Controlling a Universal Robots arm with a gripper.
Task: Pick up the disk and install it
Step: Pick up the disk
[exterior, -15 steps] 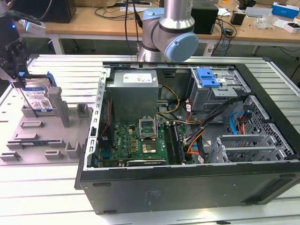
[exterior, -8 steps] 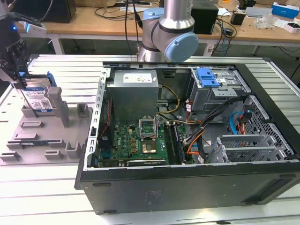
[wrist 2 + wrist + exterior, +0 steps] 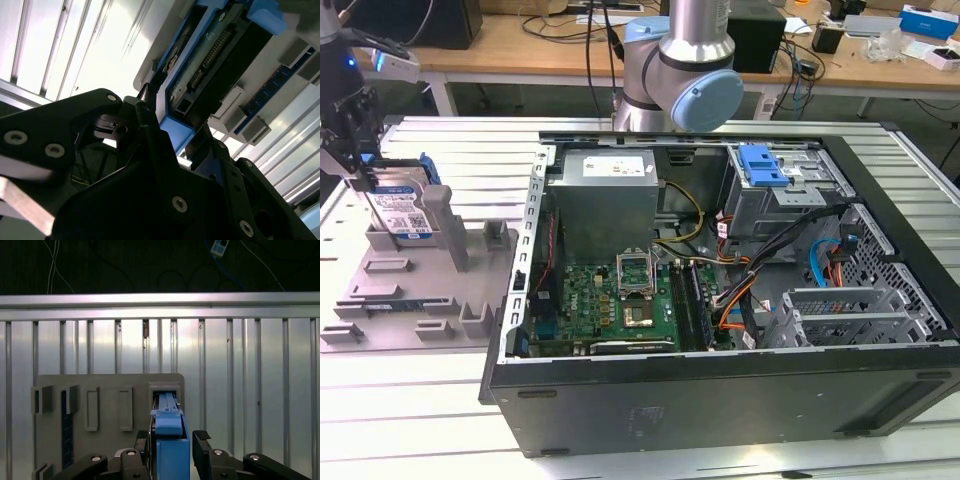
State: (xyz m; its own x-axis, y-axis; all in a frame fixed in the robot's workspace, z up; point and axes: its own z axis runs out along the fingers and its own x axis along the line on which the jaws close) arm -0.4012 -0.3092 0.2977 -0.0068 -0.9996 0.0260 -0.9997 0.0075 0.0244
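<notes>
Currently the disk (image 3: 402, 212) stands on edge in a slot of the grey fixture tray (image 3: 380, 290), at the exterior view's left, well apart from the computer case (image 3: 720, 400). It is not installed. The end effector (image 3: 171, 436) straddles the disk's upper end. It is not clamped on, only bracketing it.

The tray also holds a thin dark blue circuit strip (image 3: 66, 425) in another slot. A grey upright post (image 3: 440, 220) is just beside the disk.

The case lies open on its side. Inside are a green motherboard (image 3: 610, 300), a grey boxy power supply (image 3: 605, 195) and a metal drive cage with a ribbed blue latch (image 3: 760, 165) on top. Orange, blue and black cables (image 3: 825, 262) run between the cage and the board. The case's raised black wall and these cables sit between the tray and the cage.

The robot arm (image 3: 680, 70) rises behind the case, with silver tube sections and pale blue joint caps.

The disk is flat and rectangular, silver metal with a white-and-blue label, framed by a blue plastic carrier. In the second wrist view its connector edge (image 3: 210, 55) shows rows of pins. The tray is matte grey plastic with moulded rectangular pockets. The surface (image 3: 420, 400) is ribbed aluminium slats, shiny and parallel-grooved. The case is black perforated sheet metal.
</notes>
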